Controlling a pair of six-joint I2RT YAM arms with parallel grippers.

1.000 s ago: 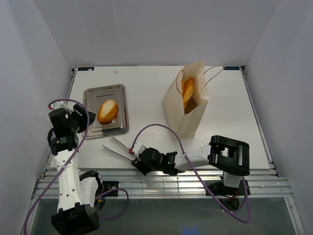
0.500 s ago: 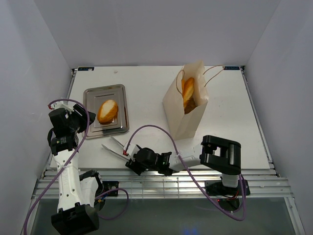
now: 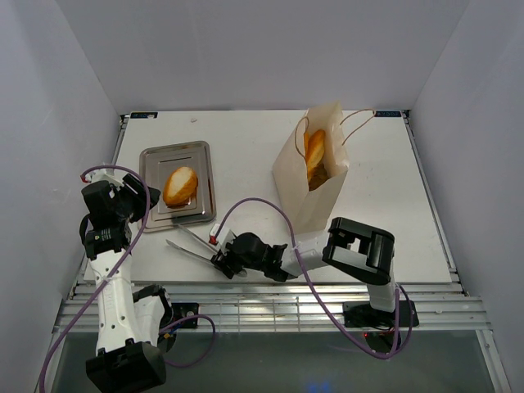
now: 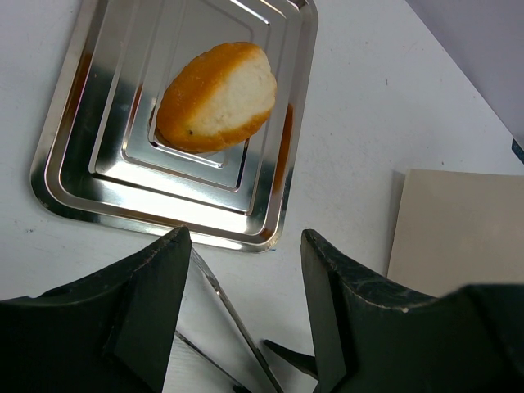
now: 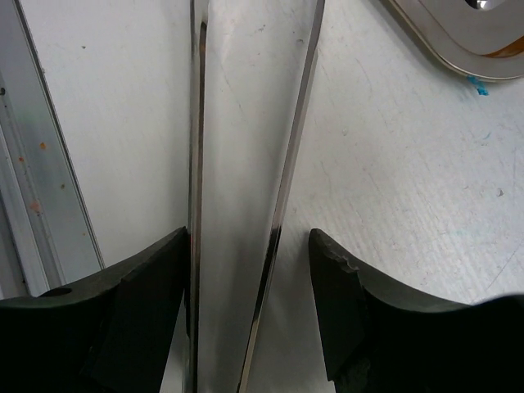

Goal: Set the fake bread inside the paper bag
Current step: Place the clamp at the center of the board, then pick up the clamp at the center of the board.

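My right gripper looks down on the white table, and its two dark fingers stand apart. Between them lie the two long, shiny arms of the metal tongs. One finger touches one arm; beside the other finger a narrow strip of table shows. A corner of the steel tray is at the top right. A grey metal rail runs along the left side.

The tray is mirror-polished steel, and the tongs are the same smooth, bright metal. The bread roll looks like glossy orange-gold plastic. The paper bag is matt cream paper. The table is matt white and faintly speckled.
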